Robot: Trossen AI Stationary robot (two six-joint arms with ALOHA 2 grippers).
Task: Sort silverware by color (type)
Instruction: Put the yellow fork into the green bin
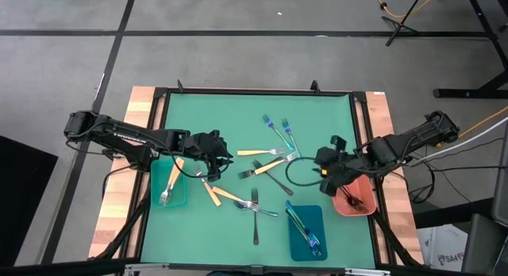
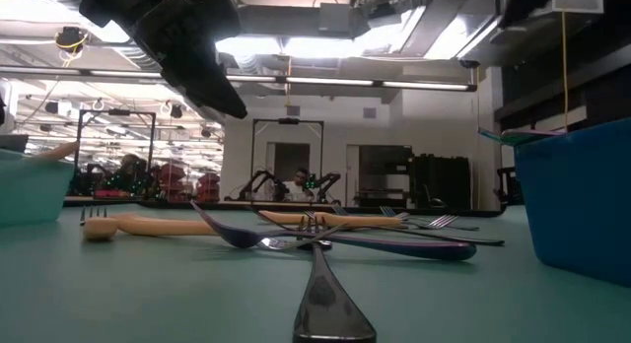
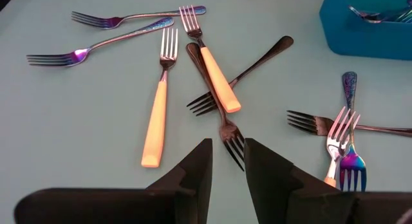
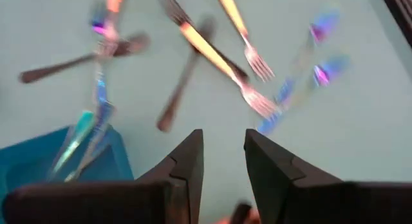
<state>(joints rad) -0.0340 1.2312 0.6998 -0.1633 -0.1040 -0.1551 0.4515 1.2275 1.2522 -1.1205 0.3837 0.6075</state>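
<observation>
The left arm reached in from the bench's left edge, stretched low across the wooden border and onto the green mat, its left end effector hovering just past the teal tray. In its wrist view the two dark fingers stood a narrow gap apart with nothing between them, above the tines of a dark fork lying on the mat.

The right arm came in from the right edge, bent at the elbow, with the right end effector poised over the mat just beside the salmon tray. Its fingers were likewise slightly parted and empty.

Most of the silverware lay scattered across the middle of the mat between the two arms: orange-handled forks, iridescent forks and dark ones, several crossing each other. A few iridescent pieces lay in the blue tray, one fork lay in the teal tray, and dark pieces lay in the salmon tray.
</observation>
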